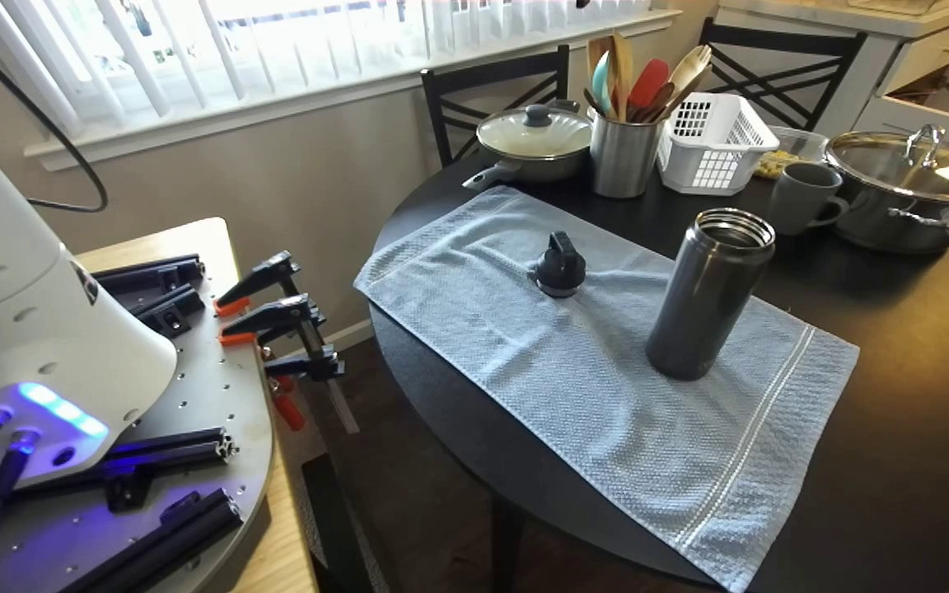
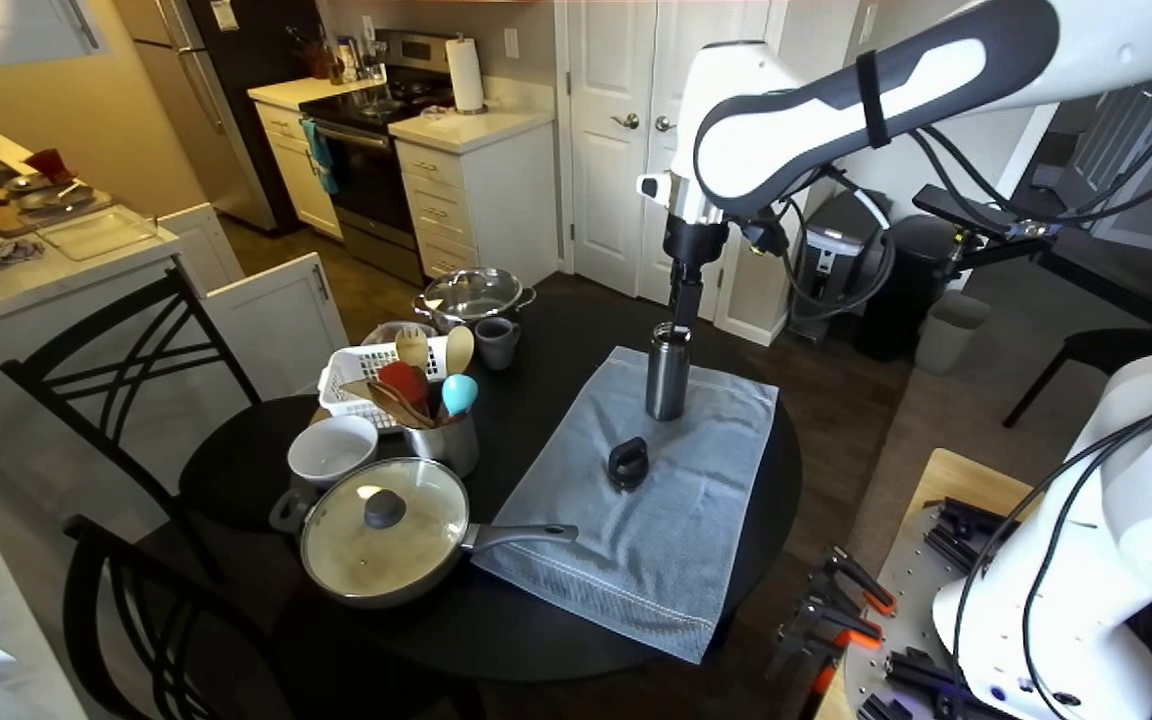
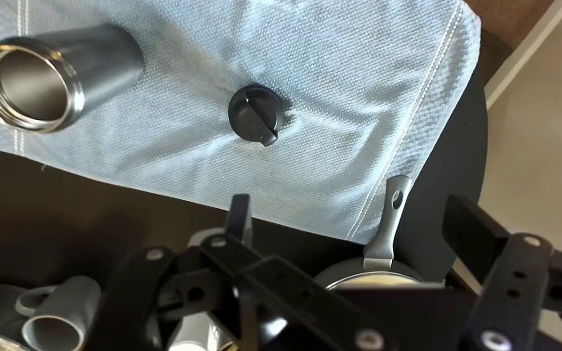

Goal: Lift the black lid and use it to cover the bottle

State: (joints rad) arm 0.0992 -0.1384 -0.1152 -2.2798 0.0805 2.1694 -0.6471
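Grey mug (image 1: 797,200) beside lidded pot (image 1: 895,222); utensils (image 1: 649,85) in canister (image 1: 624,161).

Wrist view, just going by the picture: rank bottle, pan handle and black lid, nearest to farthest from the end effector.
1. Pan handle, seen framed by the open end effector.
2. Black lid, upper middle.
3. Bottle, far upper left.

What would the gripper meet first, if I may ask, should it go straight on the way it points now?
Probably the blue-grey towel, between the black lid and the pan handle, going by the wrist view; depth is unclear, so the open gripper could meet the handle first.
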